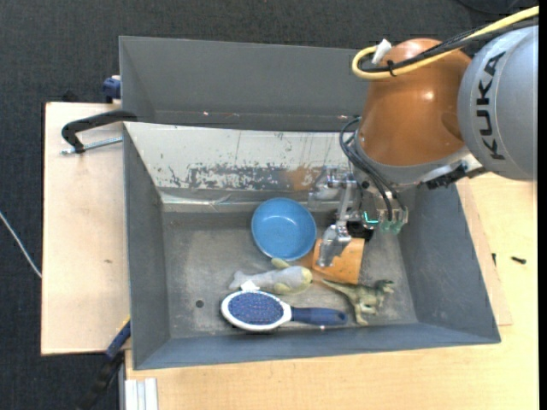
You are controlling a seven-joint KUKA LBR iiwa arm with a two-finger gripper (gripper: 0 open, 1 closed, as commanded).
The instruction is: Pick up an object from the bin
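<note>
Lying along the near wall of the grey metal bin is an oval hairbrush with a white rim, blue bristle pad and blue handle. Just behind it sit a pale cream soft lump and, to the right, an olive-green plastic toy figure. Beyond those rests an orange wedge-shaped block, touching or nearly touching the toy. The gripper stands directly over the block's upper left edge, apparently in contact with it. Whether the gripper is parted or clamped cannot be told from this angle, nor whether the wedge is truly gripped. Farther back, just left of the gripper, lies a round blue plastic bowl. A good pick probably means straddling the wedge's thin edge squarely, closing firmly, then rising straight so neither bowl rim nor toy gets dragged.
</note>
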